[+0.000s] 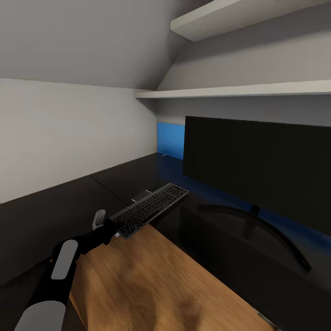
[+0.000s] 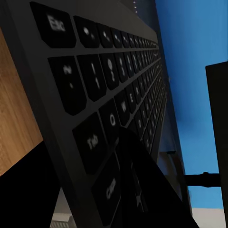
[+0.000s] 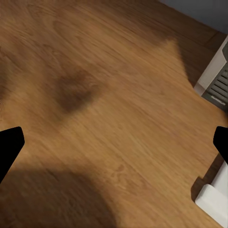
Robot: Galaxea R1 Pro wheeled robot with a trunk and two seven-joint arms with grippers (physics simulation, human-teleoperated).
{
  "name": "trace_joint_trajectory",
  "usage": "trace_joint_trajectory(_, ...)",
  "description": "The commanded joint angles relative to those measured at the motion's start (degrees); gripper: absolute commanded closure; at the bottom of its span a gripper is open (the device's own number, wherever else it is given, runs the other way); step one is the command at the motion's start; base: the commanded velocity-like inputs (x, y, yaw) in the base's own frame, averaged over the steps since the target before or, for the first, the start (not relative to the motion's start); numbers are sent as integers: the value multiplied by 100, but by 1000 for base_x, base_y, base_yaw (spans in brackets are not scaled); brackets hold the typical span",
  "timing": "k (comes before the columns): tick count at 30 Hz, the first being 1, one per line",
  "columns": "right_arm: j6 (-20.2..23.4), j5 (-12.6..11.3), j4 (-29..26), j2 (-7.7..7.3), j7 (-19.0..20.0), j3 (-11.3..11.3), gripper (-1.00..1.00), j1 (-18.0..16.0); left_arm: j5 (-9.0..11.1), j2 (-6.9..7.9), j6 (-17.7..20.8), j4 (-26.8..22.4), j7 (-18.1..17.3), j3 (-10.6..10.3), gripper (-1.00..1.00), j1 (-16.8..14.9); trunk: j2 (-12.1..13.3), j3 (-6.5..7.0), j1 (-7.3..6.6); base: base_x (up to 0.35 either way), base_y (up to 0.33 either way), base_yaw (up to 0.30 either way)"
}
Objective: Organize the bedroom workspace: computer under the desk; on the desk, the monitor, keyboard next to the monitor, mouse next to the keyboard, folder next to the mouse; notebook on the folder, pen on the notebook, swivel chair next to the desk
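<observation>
Head view shows the left gripper (image 1: pixel 110 231) clamped on the near end of the keyboard (image 1: pixel 151 209), which juts over the desk (image 1: pixel 55 207) edge, at about seven o'clock from the monitor (image 1: pixel 257 170). Right wrist view shows the right gripper (image 3: pixel 114 145) with fingertips wide apart above wood plank floor (image 3: pixel 104 95).

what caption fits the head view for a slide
Left gripper holds the slim dark grey keyboard by its near end at the black desk, beside the wide black monitor.
</observation>
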Motion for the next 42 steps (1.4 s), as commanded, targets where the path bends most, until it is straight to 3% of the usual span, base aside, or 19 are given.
trace_joint_trajectory(1,-15,38,7,0,-57,19,-100,-5,-33,-6,35,-3,-39,21,100,-6,-3,-6,-1,0,0,0)
trace_joint_trajectory(17,-15,39,9,0,-57,19,-100,-5,-33,-4,40,-13,-40,17,100,-6,-3,-6,-1,0,0,0)
trace_joint_trajectory(31,-15,39,1,39,-67,17,-100,-5,-35,3,34,-26,-33,6,100,-6,559,246,-308,0,0,8)
trace_joint_trajectory(42,-15,39,-2,60,-74,27,-100,-5,-36,23,27,-26,-48,29,100,-6,559,226,-308,0,0,208)
